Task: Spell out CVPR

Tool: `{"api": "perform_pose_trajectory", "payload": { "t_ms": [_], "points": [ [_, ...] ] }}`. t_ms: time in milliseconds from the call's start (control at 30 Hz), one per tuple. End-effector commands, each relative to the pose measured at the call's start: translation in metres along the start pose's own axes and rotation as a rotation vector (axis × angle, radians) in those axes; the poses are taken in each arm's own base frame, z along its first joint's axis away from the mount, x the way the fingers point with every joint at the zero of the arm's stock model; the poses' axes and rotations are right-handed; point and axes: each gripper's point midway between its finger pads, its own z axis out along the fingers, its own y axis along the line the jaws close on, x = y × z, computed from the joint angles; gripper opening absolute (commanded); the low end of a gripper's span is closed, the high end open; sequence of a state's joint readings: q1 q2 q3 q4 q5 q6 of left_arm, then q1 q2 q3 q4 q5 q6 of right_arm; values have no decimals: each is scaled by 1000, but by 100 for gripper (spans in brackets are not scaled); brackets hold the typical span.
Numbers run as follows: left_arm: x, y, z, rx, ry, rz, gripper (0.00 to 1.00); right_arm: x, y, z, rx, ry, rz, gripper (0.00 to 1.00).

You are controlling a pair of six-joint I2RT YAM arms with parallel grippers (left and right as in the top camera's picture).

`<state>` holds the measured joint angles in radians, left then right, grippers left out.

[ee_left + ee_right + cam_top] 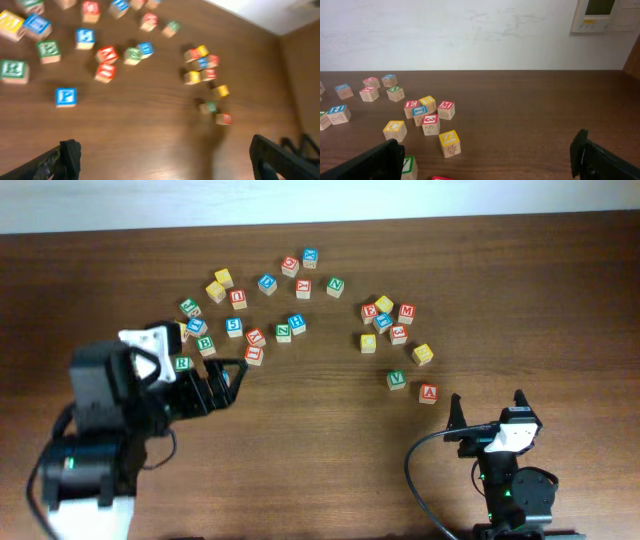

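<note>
Brown table, blue P cube ahead of open left fingers, untouched, right fingers open too.

Overhead looks down at a slant on most of the table; left wrist angles down nearer, right wrist skims low toward the wall (both catch the right-hand cube cluster).
</note>
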<state>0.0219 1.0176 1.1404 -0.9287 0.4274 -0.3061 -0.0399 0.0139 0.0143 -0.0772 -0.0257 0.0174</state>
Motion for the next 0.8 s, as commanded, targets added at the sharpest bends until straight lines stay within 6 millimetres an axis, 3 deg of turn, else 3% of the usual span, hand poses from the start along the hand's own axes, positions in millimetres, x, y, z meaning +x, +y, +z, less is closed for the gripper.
{"api": "perform_pose_trajectory", "payload": {
  "t_ms": [0,233,467,533,600,667,767],
  "points": [
    [-6,14,14,-61,33,-15,99,3,-3,0,11,2,-5,98],
    [11,-6,47,129,210,-86,99,3,-3,0,11,1,-5,98],
    [7,-11,51,163,203,-79,99,3,-3,0,11,2,-5,98],
    [-2,16,54,14,154,-73,99,3,-2,0,11,2,-5,98],
    [-13,73,44,-257,75,-181,99,3,-2,0,11,2,-5,98],
    [-21,115,27,-432,-2,-301,99,3,-3,0,11,2,-5,99],
    [-24,136,15,-481,-30,-352,99,3,-3,0,11,2,-5,98]
  ]
}}
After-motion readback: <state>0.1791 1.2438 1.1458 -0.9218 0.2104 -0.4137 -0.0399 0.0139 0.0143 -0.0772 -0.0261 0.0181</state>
